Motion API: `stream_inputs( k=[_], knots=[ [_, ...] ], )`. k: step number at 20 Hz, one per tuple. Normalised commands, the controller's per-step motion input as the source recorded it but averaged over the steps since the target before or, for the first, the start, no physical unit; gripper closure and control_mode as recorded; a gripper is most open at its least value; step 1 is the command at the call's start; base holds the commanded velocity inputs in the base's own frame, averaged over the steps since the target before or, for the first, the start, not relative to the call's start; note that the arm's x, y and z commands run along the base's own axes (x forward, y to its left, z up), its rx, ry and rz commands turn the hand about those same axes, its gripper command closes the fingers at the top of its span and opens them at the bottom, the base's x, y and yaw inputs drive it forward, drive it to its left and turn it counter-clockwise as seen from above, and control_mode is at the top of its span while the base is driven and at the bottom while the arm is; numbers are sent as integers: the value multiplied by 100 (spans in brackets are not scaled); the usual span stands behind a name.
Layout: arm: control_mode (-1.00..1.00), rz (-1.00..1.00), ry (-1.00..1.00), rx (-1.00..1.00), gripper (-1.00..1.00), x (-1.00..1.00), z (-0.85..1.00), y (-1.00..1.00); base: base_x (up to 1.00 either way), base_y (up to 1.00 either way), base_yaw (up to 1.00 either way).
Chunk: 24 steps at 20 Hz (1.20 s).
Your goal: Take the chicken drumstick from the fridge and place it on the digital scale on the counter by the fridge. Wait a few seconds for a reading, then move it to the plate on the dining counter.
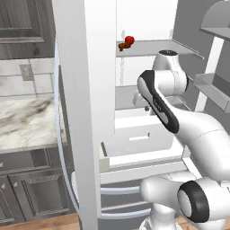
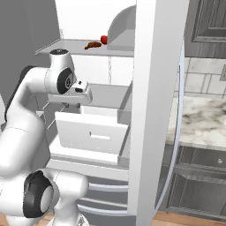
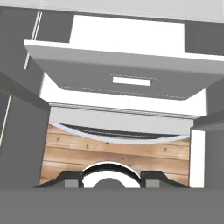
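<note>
Open fridge point(image 1: 85, 90) fills the scene, with a marble tabletop point(image 1: 24, 119) on the wall side beyond the open door. Inside: an upper shelf point(image 2: 70, 47), a mid shelf below it, and a wide drawer point(image 2: 90, 132) under that.

Chicken drumstick point(image 2: 92, 45) lies on the upper shelf, near its front edge, just beside a small red fruit point(image 2: 104, 39). In the left base view it's the brown lump point(image 1: 122, 45) touching or nearly touching the fruit point(image 1: 130, 40); can't tell which. Long axis looks roughly parallel to the shelf front, thin end pointing away from the fruit, though it's too small to be sure.

Pincer point(image 3: 111, 178) is low: the wrist sits at mid-shelf level and points down at the drawer, so the hand view looks onto the drawer front point(image 3: 131, 81) and the wood floor point(image 3: 113, 151). Only the fingertip stubs point(image 3: 72, 178) show at the bottom edge, a gap between them and nothing in it. They stand apart, but I can't tell whether that counts as properly open; it's not gripping anything.

Key relation: the drumstick is well above the pincer, one shelf up, and slightly further into the fridge. My read: the hand has to rise and tilt up from pointing down before any approach, and come in across the drumstick's long axis, clear of the fruit.
</note>
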Motion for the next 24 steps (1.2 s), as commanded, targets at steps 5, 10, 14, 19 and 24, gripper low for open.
stream_inputs(
  k=[5,10,14,19,24],
  knots=[
    [-100,0,-8,0,-100,-30,0,0,0,0,0],
    [-100,0,-36,1,-100,-70,27,0,0,0,0],
    [-100,0,-37,3,-100,-48,59,0,0,0,0],
    [-100,0,-14,9,-100,-1,52,0,0,0,0],
    [-100,0,-1,13,-100,27,42,0,0,0,0]
  ],
)
